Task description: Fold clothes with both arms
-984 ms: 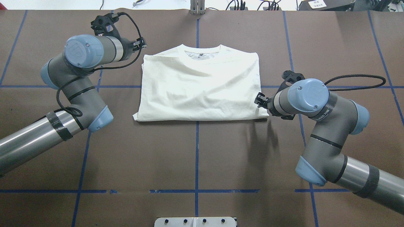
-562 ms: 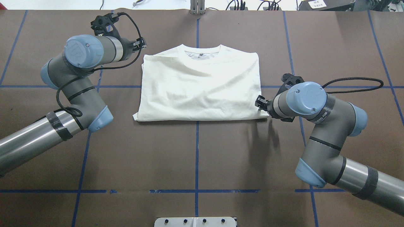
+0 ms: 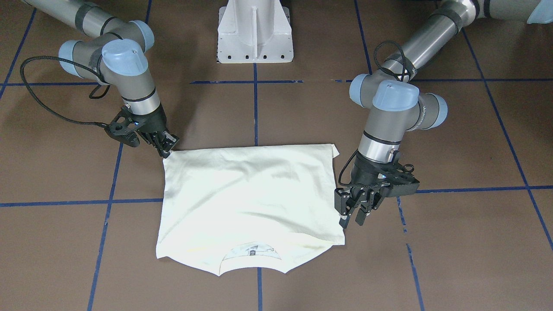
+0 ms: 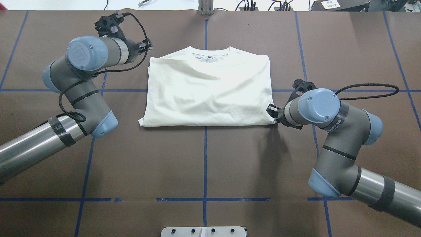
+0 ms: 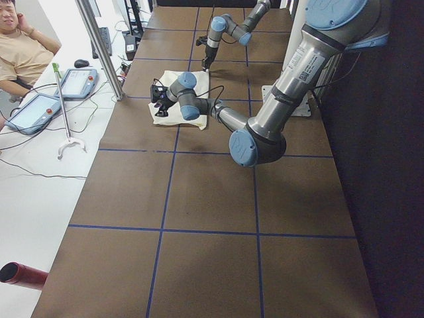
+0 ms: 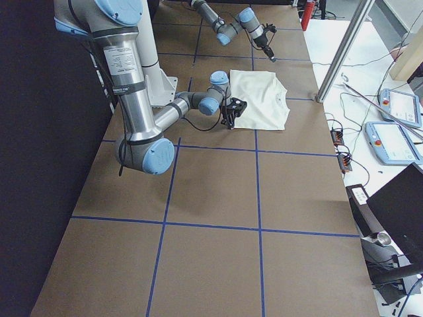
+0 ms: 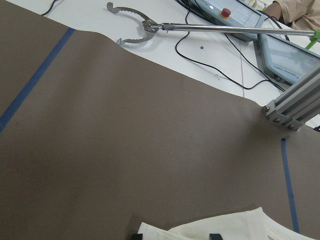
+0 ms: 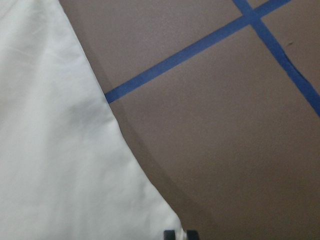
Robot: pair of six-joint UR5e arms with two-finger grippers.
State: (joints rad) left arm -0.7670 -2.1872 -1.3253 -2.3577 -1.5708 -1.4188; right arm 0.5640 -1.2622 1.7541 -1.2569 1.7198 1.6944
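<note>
shirt (image 4: 207,92): long axis left–right | left end effector (image 3: 351,219): open, empty, beside corner toward counter (image 4: 164,164) far edge | right end effector (image 3: 166,150): at near-edge corner, grip unclear

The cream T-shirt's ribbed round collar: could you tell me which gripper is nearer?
Left. The left gripper is beside the shoulder corner near the collar; the right gripper is at the opposite hem corner.

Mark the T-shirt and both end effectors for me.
T-shirt (image 4: 210,95): overhead exterior view, middle of the folded body.
Left end effector (image 3: 352,221): exterior front-facing view, midway between its fingertips.
Right end effector (image 3: 167,151): exterior front-facing view, midway between its fingertips, at the shirt's corner.
</note>
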